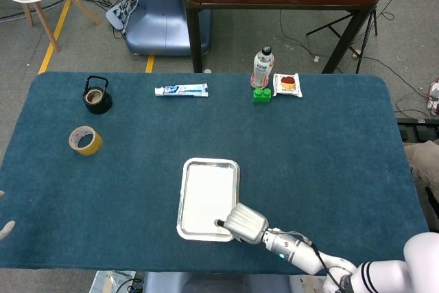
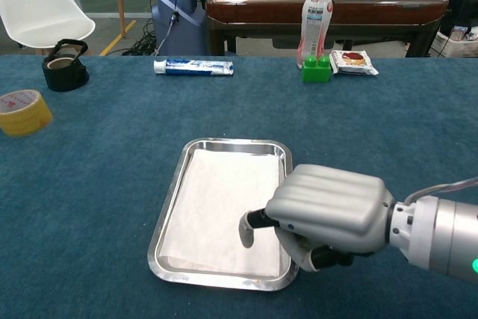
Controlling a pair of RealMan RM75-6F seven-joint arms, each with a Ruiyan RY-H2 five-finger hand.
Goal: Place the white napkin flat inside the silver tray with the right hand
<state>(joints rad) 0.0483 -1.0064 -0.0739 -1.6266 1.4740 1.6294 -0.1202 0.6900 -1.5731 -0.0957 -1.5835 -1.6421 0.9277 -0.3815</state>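
In the head view the right hand point(image 1: 244, 224) sits at the tray's point(image 1: 185, 197) lower right corner, while the chest view shows the napkin point(image 2: 224, 207) flat inside, one fingertip point(image 2: 246, 234) over it, fingers curled, gripping nothing.

Napkin point(image 2: 220, 211) lies in tray point(image 2: 173, 184); right hand point(image 2: 328, 211) at its near-right corner.
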